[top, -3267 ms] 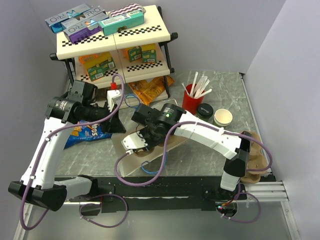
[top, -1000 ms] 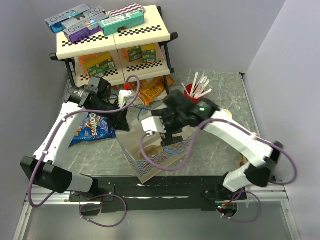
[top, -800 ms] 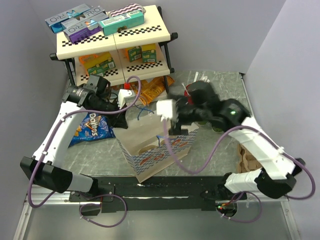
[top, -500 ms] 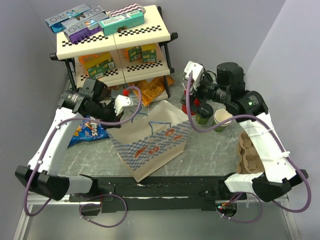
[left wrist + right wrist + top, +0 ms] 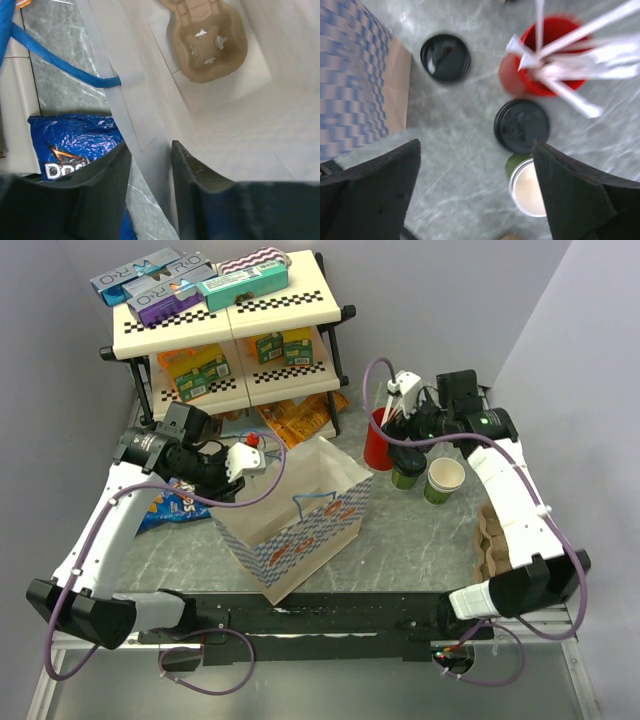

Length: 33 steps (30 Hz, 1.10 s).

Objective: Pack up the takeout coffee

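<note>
Here right pincer (image 5: 476, 146), spread, seemingly overhangs takeout coffee (image 5: 521, 125).

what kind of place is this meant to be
Probably a mock café or snack counter staged for robot arms: a two-tier shelf of snack boxes, a lidded green takeout cup beside a red cup of white sticks, and a paper carry bag.

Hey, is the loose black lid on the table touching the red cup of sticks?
Apart. The right wrist view shows the loose black lid lying flat, with bare table between it and the red cup.
</note>
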Each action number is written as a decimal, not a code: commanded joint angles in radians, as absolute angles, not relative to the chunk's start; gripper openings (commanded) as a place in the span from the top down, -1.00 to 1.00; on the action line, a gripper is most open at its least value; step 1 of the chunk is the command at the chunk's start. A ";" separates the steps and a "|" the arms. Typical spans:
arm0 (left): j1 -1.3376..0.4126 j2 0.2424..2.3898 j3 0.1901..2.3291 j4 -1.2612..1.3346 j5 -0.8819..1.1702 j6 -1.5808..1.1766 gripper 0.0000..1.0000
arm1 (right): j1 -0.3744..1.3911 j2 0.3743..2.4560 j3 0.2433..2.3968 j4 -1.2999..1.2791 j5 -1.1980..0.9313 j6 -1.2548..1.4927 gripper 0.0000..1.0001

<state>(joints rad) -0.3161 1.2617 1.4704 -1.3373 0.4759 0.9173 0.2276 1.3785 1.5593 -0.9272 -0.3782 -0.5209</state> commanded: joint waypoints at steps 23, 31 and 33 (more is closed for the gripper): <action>-0.319 1.270 1.517 -1.354 0.577 0.836 0.00 | 0.103 1.681 1.523 -0.902 -0.290 -0.525 -1.00; -0.321 1.272 1.522 -1.367 0.580 0.825 0.00 | 0.098 1.706 1.508 -0.850 -0.270 -0.538 -1.00; -0.321 1.272 1.520 -1.367 0.581 0.821 0.01 | 0.098 1.716 1.516 -0.847 -0.268 -0.541 -1.00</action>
